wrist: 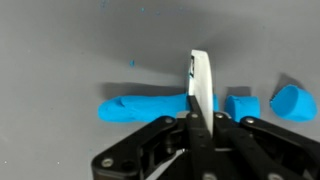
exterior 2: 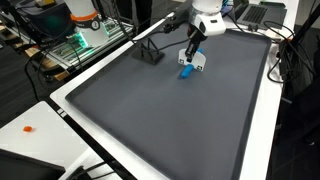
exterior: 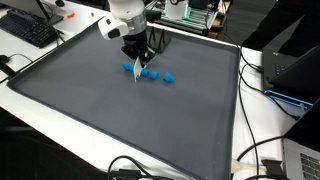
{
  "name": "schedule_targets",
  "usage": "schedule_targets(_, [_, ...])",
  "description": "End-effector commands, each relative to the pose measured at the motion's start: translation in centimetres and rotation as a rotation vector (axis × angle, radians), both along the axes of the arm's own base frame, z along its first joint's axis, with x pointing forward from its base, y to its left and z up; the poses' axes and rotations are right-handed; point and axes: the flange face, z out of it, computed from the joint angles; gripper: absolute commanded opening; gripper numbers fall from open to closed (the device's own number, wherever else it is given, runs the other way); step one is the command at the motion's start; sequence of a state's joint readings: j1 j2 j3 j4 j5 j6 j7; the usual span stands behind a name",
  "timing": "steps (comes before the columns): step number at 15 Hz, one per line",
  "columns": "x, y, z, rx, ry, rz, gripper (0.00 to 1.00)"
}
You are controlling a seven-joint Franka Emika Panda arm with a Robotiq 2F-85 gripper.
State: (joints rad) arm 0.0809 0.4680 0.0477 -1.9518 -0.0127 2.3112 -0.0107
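My gripper (wrist: 197, 122) is shut on a thin white blade, a knife (wrist: 201, 82), held edge-down. In the wrist view the knife stands over the right end of a long blue clay log (wrist: 140, 106) on the grey mat. Two cut blue pieces lie to the right: a short block (wrist: 241, 105) and a rounder piece (wrist: 292, 101). In an exterior view the gripper (exterior: 136, 62) hangs over the blue pieces (exterior: 155, 74) near the mat's far side. It also shows over the blue clay (exterior 2: 186, 71) in an exterior view (exterior 2: 192, 52).
A large dark grey mat (exterior: 120, 120) covers the white table. A keyboard (exterior: 28, 30) lies at the left. Cables (exterior: 255, 150) run along the right edge, beside black equipment (exterior: 290, 70). A black stand (exterior 2: 148, 52) sits on the mat's far edge.
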Motion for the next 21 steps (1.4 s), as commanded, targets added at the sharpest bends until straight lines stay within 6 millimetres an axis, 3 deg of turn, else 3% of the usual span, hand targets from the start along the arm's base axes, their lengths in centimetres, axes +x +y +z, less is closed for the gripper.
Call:
schedule_targets(1, [-1.0,0.9,-1.9,0.035,0.037,0.013,0.01])
schedule_targets(9, [-1.1,0.7,-1.0,0.016,0.038,0.009,0.01])
schedule_targets(21, [-0.5,-1.0,3.2,-0.063,-0.016,0.024,0.01])
